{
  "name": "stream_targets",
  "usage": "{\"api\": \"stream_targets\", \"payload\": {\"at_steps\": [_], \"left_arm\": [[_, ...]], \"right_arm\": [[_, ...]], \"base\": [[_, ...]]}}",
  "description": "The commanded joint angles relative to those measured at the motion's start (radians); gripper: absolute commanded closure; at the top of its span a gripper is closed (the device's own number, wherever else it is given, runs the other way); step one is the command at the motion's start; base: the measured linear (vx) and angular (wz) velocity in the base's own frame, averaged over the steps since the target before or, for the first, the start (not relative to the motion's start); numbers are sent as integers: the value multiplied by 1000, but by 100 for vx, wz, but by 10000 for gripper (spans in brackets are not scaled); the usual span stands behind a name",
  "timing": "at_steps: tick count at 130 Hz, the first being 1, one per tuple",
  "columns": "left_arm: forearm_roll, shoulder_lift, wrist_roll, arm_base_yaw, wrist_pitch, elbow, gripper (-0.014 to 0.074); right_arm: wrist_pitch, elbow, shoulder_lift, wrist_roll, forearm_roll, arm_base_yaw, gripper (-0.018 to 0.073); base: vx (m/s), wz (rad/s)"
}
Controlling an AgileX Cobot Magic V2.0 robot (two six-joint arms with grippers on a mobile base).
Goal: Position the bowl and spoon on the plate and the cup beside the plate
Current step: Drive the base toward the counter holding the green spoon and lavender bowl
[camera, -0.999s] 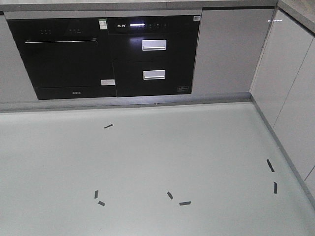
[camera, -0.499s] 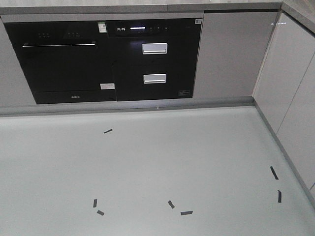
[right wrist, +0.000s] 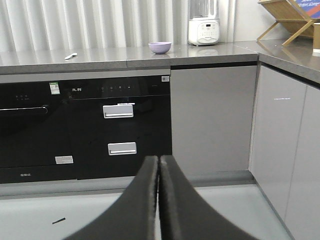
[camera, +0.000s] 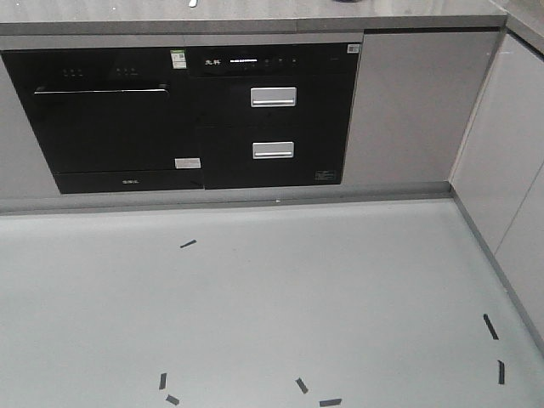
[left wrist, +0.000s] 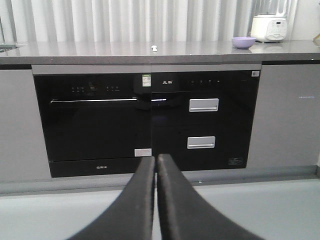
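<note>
The lavender bowl (left wrist: 243,42) stands on the grey countertop (left wrist: 100,50), far off to the right; the right wrist view shows the bowl (right wrist: 160,47) near a white appliance. The small pale spoon (left wrist: 154,48) lies flat on the counter left of the bowl, also visible as the spoon (right wrist: 71,55). A brown cup (right wrist: 316,39) is cut by the right edge, on the side counter. The plate is out of view. My left gripper (left wrist: 155,160) and right gripper (right wrist: 159,160) are shut and empty, at about counter height, far from the counter.
A black built-in oven (camera: 106,119) and drawer unit (camera: 272,115) fill the cabinet front below the counter. Grey cabinets (camera: 510,170) run along the right. Black tape marks (camera: 188,244) dot the pale floor. A white appliance (right wrist: 203,31) and a wooden rack (right wrist: 287,20) sit on the counters.
In the front view the cabinet front and tape marks have slid lower and grown slightly, and more of the countertop has come into view at the top.
</note>
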State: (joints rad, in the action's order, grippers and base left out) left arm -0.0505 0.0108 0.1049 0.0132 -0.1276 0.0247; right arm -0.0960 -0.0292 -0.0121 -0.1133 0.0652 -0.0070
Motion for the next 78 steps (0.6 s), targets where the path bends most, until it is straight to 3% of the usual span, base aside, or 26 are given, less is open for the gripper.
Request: {"api": "stream_targets", "payload": {"at_steps": [1, 78], "left_arm": [[10, 16, 3, 2, 71, 9, 603], [10, 16, 3, 2, 71, 9, 603]], "right_arm": [[75, -6, -2, 6, 4, -5, 568], [75, -6, -2, 6, 4, -5, 568]], "base": [[19, 7], [17, 0]]}}
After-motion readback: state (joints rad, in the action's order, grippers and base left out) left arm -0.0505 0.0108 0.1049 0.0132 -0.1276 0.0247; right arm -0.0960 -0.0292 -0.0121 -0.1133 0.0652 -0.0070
